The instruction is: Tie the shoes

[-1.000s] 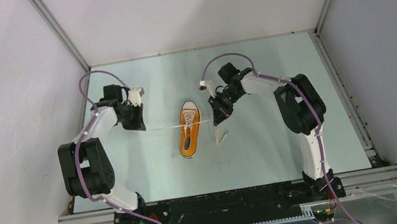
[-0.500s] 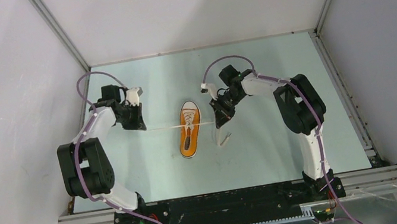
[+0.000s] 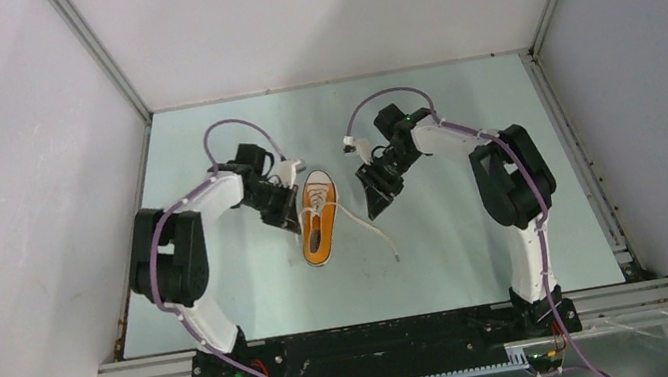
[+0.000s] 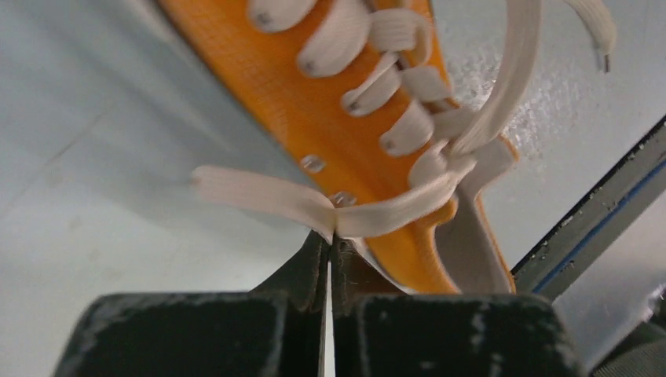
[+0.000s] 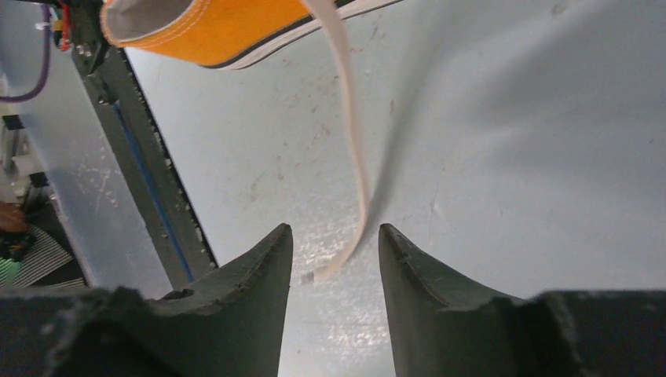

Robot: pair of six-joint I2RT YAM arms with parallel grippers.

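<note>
The orange shoe [image 3: 318,221] lies mid-table, white toe cap pointing away from the arm bases. My left gripper [image 3: 294,213] is against its left side, shut on the left lace [image 4: 267,196], which is pinched at the fingertips [image 4: 330,229] just off the eyelets [image 4: 393,126]. My right gripper [image 3: 378,208] hovers to the right of the shoe, open, with nothing between its fingers [image 5: 263,259]. The right lace [image 3: 369,231] lies loose on the table; its tip [image 5: 322,273] rests below the open right gripper [image 5: 334,233]. The shoe's heel [image 5: 204,31] shows at that view's top.
Grey walls enclose the pale table [image 3: 481,246] on three sides. A metal rail [image 3: 382,328] runs along the near edge by the arm bases; the same rail [image 5: 141,157] shows in the right wrist view. Purple cables loop over both arms.
My left gripper swung right to the shoe's side, still holding its lace. My right gripper opened and let go of the right lace, which dropped slack onto the table.
</note>
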